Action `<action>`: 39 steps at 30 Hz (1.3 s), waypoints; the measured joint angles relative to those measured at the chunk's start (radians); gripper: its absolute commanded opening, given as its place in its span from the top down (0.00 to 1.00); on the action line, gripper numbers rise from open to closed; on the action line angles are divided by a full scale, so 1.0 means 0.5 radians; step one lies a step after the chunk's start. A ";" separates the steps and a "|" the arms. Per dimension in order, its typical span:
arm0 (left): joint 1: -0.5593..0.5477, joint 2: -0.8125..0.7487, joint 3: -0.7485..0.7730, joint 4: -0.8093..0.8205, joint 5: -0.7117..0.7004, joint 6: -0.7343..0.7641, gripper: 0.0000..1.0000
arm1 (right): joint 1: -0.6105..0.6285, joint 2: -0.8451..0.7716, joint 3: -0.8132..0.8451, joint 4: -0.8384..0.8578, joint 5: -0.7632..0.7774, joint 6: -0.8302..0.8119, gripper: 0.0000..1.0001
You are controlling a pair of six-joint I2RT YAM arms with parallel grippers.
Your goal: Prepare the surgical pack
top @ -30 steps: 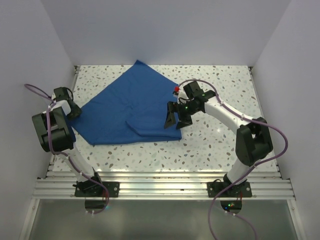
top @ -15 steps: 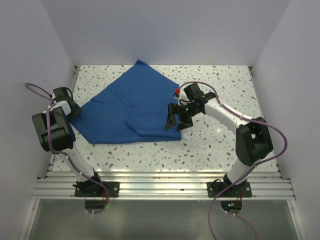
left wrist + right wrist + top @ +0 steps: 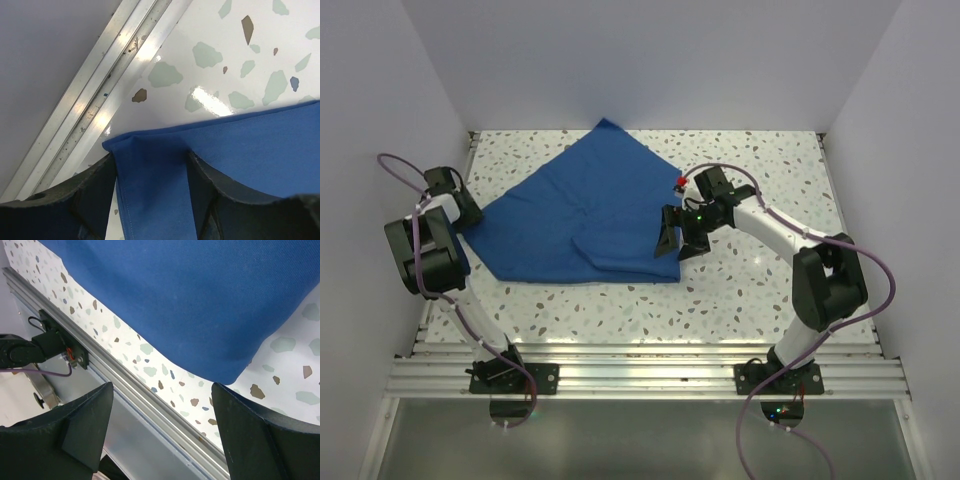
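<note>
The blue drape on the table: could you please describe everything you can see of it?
The drape is a large royal-blue, woven-looking cloth lying mostly flat on the speckled table like a diamond, one corner toward the back wall. A folded layer shows near its front edge. Its left corner lies between the fingers of the open left gripper; the open right gripper hangs by its near right corner, holding nothing.

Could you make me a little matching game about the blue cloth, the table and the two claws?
Things:
1 drape
2 table
3 left jaws
4 right jaws

Descriptions:
a open above the drape's near right corner
b royal blue
c astride the drape's left corner
d white, speckled

Pairs: 1-b, 2-d, 3-c, 4-a
</note>
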 measured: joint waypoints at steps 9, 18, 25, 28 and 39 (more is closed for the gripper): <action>0.018 -0.053 -0.124 0.164 0.073 0.090 0.55 | 0.001 0.000 0.000 0.008 0.000 0.005 0.17; 0.022 -0.148 -0.233 0.198 0.134 0.064 1.00 | 0.001 0.002 0.012 0.004 0.000 0.007 0.17; -0.047 -0.327 -0.254 -0.212 0.173 -0.075 1.00 | 0.001 0.037 0.103 -0.045 0.037 -0.001 0.19; -0.172 -0.460 -0.206 -0.431 0.171 -0.134 1.00 | 0.002 0.072 0.147 -0.077 0.089 -0.002 0.20; -0.760 -0.939 0.227 -0.745 0.300 -0.397 1.00 | 0.002 0.317 0.251 -0.129 0.105 0.086 0.24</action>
